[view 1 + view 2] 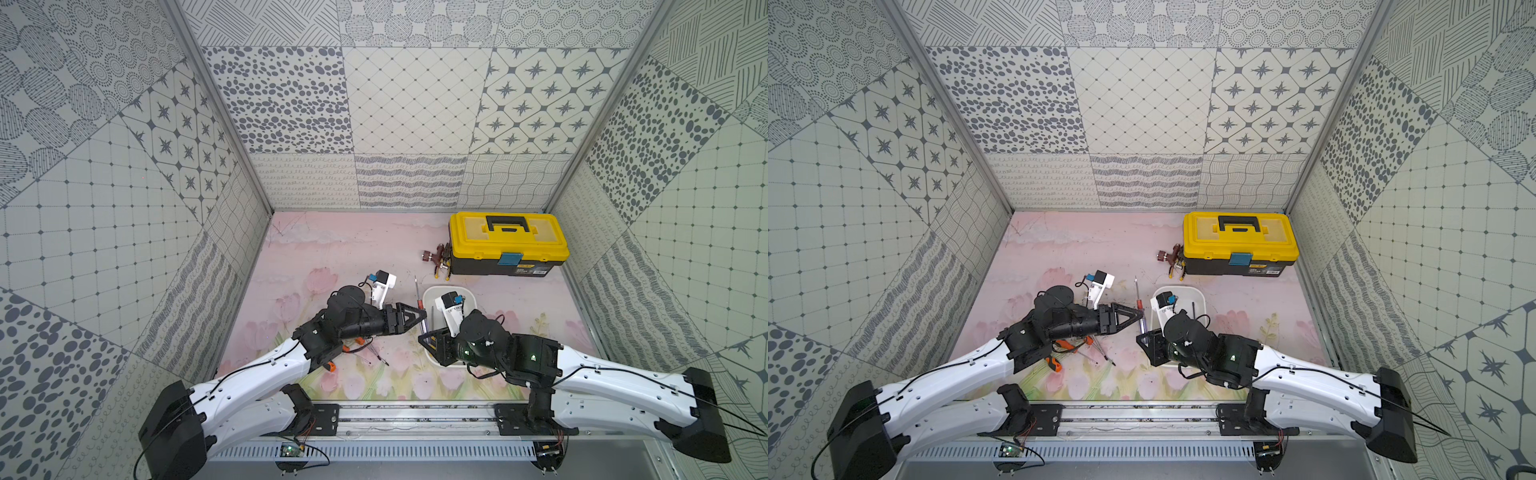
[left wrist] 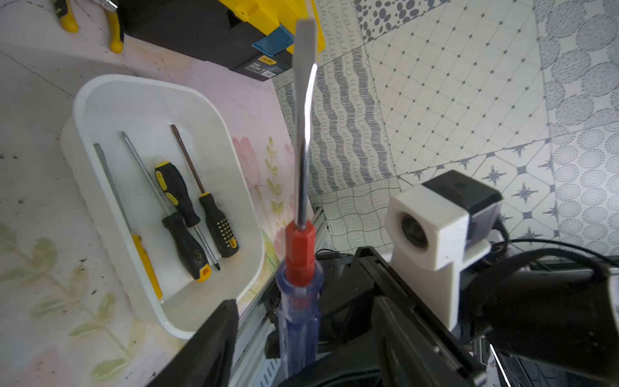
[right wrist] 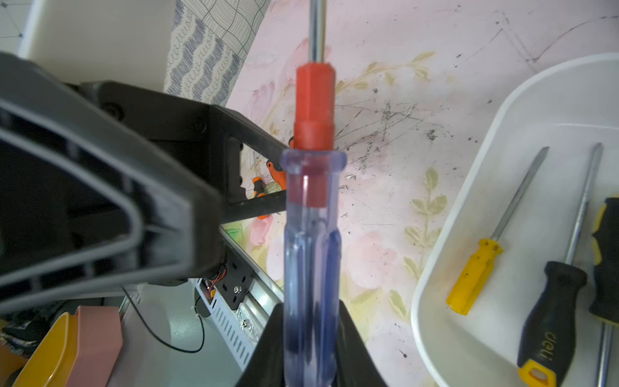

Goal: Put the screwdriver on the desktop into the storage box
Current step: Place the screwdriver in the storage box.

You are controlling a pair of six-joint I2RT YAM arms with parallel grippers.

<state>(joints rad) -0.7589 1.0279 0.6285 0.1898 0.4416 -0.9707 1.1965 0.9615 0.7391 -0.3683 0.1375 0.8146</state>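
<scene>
While the right claw (image 3: 310,335) is clamping the screwdriver (image 3: 311,234) by its clear blue handle, the left claw (image 3: 281,174) is sitting open round the red collar w/o gripping. Prob a handoff, bc the box (image 3: 415,301) is on the right arm's side. It's hanging over the desktop (image 3: 385,201) just beside the box, not in yet.

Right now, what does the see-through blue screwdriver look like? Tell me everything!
The screwdriver has a clear blue plastic handle, a red collar and a long shiny metal shaft ending in a flat tip. The right gripper clamps its handle; the left gripper stands open around the handle's top. It is beside the white storage box, not in it.
</scene>
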